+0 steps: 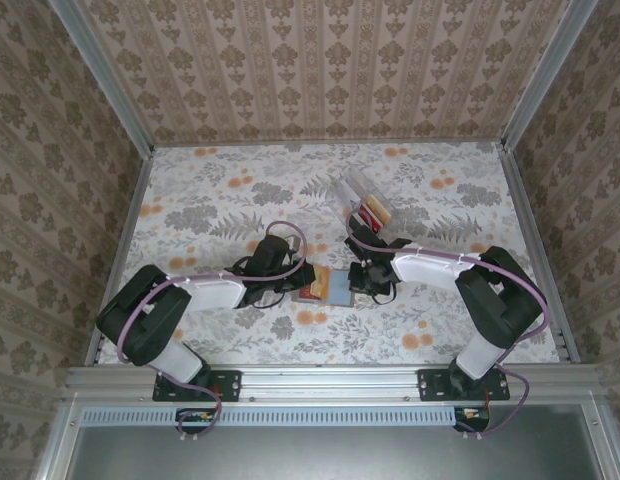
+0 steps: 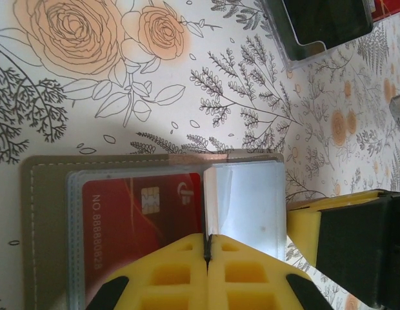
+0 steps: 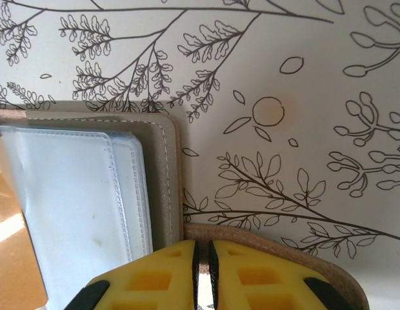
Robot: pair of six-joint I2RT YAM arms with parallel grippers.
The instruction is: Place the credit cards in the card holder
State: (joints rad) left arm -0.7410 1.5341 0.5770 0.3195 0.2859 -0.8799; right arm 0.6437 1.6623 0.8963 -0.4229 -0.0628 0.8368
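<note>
The grey-taupe card holder [image 1: 327, 289] lies open on the table between my two grippers. In the left wrist view its panel [image 2: 48, 219] holds a red credit card [image 2: 135, 219] inside a clear sleeve. My left gripper [image 2: 207, 237] is shut on an orange-yellow card at the fold. My right gripper [image 3: 202, 244] is part open at the card holder's tan outer edge [image 3: 284, 248], beside the stitched rim [image 3: 162, 187]. The orange-yellow card [image 3: 10, 258] shows at the sleeves' left. From above, the left gripper [image 1: 302, 280] and right gripper [image 1: 356, 280] flank the holder.
A clear plastic box [image 1: 362, 200] with red and tan cards [image 1: 376, 212] stands just behind the right gripper; its corner with a dark card [image 2: 322, 26] shows in the left wrist view. The flowered table [image 1: 220, 200] is walled on three sides.
</note>
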